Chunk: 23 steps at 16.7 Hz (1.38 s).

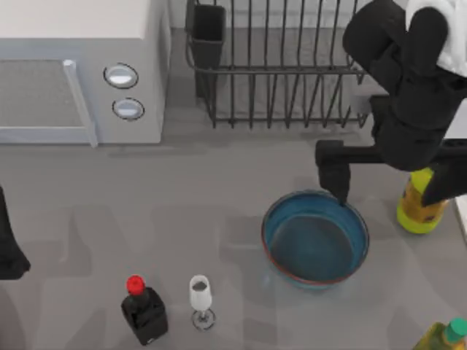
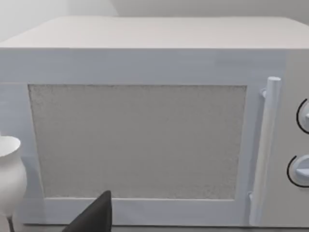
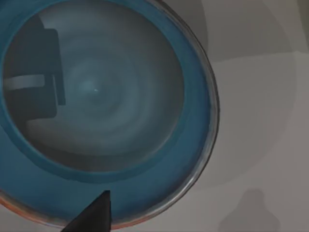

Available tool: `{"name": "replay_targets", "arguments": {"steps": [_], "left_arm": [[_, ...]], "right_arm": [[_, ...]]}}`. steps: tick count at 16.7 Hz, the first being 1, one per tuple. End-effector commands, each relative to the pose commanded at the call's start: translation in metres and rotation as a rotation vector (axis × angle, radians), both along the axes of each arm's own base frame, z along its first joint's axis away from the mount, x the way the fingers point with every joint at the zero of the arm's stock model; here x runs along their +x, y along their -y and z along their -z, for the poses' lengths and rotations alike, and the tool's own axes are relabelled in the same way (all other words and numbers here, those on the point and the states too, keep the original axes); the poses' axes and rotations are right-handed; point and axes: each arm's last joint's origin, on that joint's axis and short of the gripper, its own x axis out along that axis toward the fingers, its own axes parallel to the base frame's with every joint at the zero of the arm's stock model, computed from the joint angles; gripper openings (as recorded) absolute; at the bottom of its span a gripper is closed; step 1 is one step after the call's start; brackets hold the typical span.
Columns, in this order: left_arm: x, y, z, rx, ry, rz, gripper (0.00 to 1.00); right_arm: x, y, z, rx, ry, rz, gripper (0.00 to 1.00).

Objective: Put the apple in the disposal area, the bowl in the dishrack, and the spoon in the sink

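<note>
Reaching down from the right side of the top view, the right gripper [image 1: 340, 191] hangs at the far rim of the bowl [image 1: 315, 239]. One dark finger tip meets the rim there. I cannot tell how wide the fingers are parted, or if they pinch the rim.

The bowl sits on the grey surface [image 1: 219, 189], right of the middle, in front of the dishrack [image 1: 277, 65]. The rack stands at the back, with its black cup [image 1: 209, 33] at its left corner.

The right wrist view looks straight down into the bowl [image 3: 96, 96]. It shows the blue inside, the red-brown rim and one dark finger tip [image 3: 94, 215] near the rim.

The left arm [image 1: 9, 240] is parked at the left edge. Its wrist view faces the door of the microwave [image 2: 140, 140], with a handle, two knobs and a bit of a white glass [image 2: 9, 174].

From above, the microwave [image 1: 80, 65] is at the back left. A black bottle [image 1: 144, 310] with a red cap stands at the front, and the glass [image 1: 201, 299] is just beside it. A yellow bottle [image 1: 419, 208] stands right of the bowl, partly under the right arm. One more bottle [image 1: 445, 337] is at the front right corner.
</note>
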Motion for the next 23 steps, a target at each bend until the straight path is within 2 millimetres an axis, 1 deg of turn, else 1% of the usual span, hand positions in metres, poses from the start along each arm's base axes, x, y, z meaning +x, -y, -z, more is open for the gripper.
{"name": "replay_targets", "arguments": {"steps": [5,7,9,11,13,15,17,21,23], "left_arm": [[0.000,0.000,0.000,0.000,0.000,0.000,1.00],[0.000,0.000,0.000,0.000,0.000,0.000,1.00],[0.000,0.000,0.000,0.000,0.000,0.000,1.00],[0.000,0.000,0.000,0.000,0.000,0.000,1.00],[0.000,0.000,0.000,0.000,0.000,0.000,1.00],[0.000,0.000,0.000,0.000,0.000,0.000,1.00],[0.000,0.000,0.000,0.000,0.000,0.000,1.00],[0.000,0.000,0.000,0.000,0.000,0.000,1.00],[0.000,0.000,0.000,0.000,0.000,0.000,1.00]], "right_arm": [[0.000,0.002,0.000,0.001,0.001,0.003,1.00],[-0.003,0.001,0.009,-0.001,-0.005,0.000,1.00],[-0.007,0.004,0.027,-0.007,-0.015,-0.003,1.00],[-0.009,0.005,0.052,-0.012,-0.021,-0.003,1.00],[-0.009,0.002,0.078,-0.011,-0.023,-0.003,1.00],[-0.006,-0.001,0.094,-0.004,-0.014,-0.002,1.00],[-0.001,0.000,0.100,0.000,-0.001,0.000,1.00],[0.000,0.000,0.100,0.000,0.000,0.000,1.00],[0.000,0.000,0.100,0.000,0.000,0.000,0.85]]}}
